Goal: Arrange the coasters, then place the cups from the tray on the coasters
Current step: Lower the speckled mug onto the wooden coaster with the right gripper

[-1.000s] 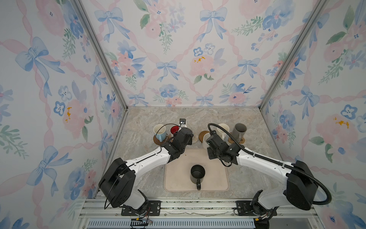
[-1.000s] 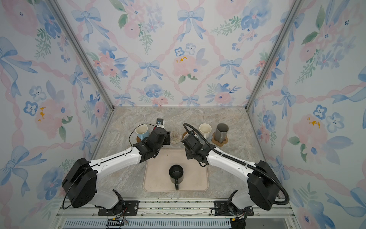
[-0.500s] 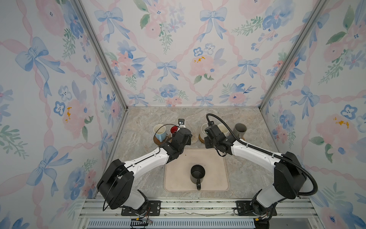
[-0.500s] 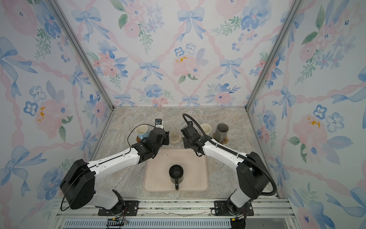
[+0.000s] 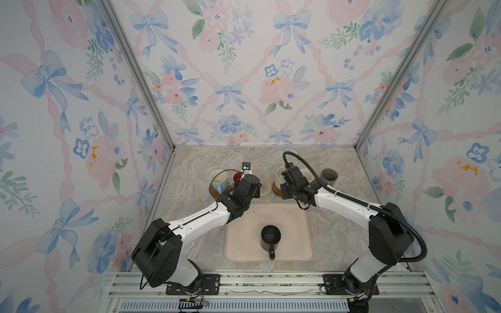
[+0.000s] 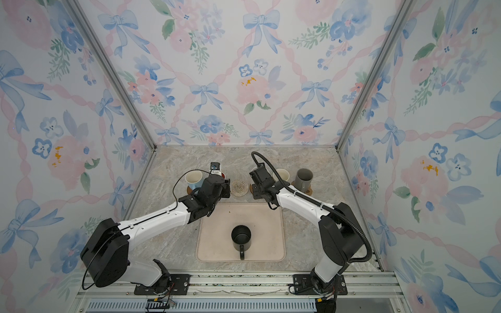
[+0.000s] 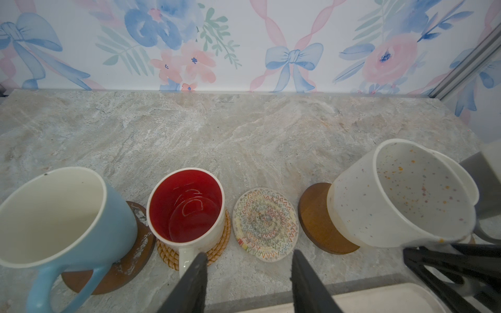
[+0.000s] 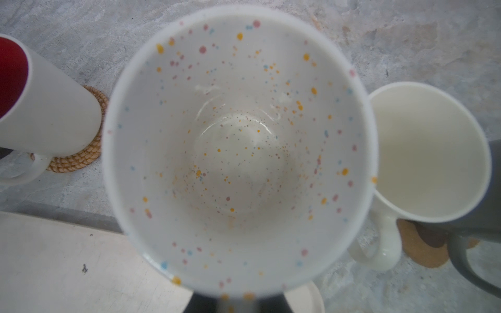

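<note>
Left wrist view shows the row on the table (image 7: 244, 130) best. For writing, we find only some curved lines on the red bottom of the white mug with red inside (image 7: 187, 211), and we cannot tell whether they are letters. The left tool (image 7: 248, 271) hangs low before this row. Its two black fingers (image 7: 195, 281) are moderately apart, with nothing between them. One finger covers the end of that mug's handle, and we cannot tell whether it touches. This mug stands on the tan rattan coaster (image 7: 221, 244). Beside it the light blue mug (image 7: 54, 216) stands on a brown disc coaster (image 7: 130, 263). On the other side lies the cream woven coaster (image 7: 265, 225), bare, with coloured zigzag lines.

The right tool (image 8: 233, 305) is closed on the speckled white mug (image 8: 238, 149), which fills the right wrist view; its fingers are almost hidden there. In the left wrist view this mug leans, with its base over the second brown disc coaster (image 7: 317, 216); we cannot tell whether it rests on it. Just beyond stand the cream mug (image 8: 431, 154) and the tall grey mug (image 5: 328, 176), the grey one on the paw-shaped wood coaster (image 8: 423, 252). In both top views the black mug (image 5: 270, 238) stands alone on the beige tray (image 5: 292, 225).
</note>
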`<state>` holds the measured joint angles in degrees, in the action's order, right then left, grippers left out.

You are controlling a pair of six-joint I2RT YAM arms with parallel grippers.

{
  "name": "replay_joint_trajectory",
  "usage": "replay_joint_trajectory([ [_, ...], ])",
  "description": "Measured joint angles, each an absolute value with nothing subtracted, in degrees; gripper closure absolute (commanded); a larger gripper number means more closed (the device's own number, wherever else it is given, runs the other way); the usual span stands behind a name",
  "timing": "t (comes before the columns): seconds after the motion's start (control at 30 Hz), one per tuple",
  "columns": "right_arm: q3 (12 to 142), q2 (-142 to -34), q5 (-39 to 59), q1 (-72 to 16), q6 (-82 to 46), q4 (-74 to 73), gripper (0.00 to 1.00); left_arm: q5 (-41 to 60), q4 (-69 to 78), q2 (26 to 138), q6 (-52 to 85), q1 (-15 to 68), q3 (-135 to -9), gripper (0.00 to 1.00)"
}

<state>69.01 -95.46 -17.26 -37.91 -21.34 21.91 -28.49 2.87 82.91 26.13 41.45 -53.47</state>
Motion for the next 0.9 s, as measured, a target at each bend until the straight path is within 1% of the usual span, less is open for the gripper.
replay_joint_trajectory([
  [0.23,70.39,-98.78,-16.53,-37.87,-20.93,22.48,1.0,-28.47,2.87,82.91,26.13,41.06,-53.47,0.53],
  [0.9,71.57,-101.45,-16.27,-36.77,-20.32,23.38,1.0,-28.03,2.87,82.91,26.15,40.77,-53.47,0.53],
])
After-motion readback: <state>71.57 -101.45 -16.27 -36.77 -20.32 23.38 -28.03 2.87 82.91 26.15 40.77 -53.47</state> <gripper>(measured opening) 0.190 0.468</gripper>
